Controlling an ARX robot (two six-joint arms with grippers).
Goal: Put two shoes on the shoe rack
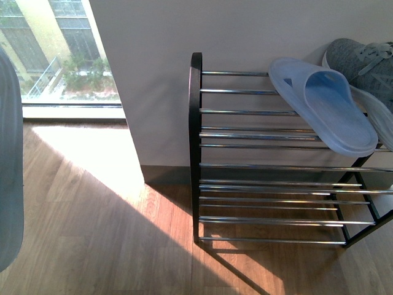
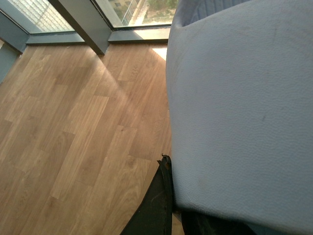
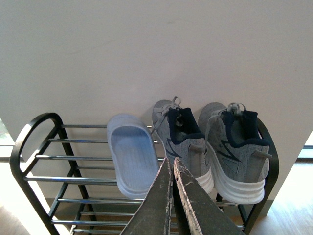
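Plainly, the second slide [image 2: 239,107] is carried clamped in the left claw beside the shoe rack [image 1: 195,147]; the right claw [image 3: 172,171] is closed, empty. Set carelessly, it could slip between the bars or nudge the racked slide [image 1: 325,104].

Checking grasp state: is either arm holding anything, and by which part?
Left gripper holds a pale blue slide; the hold point is hidden beneath it. Right gripper holds nothing, jaws closed together.
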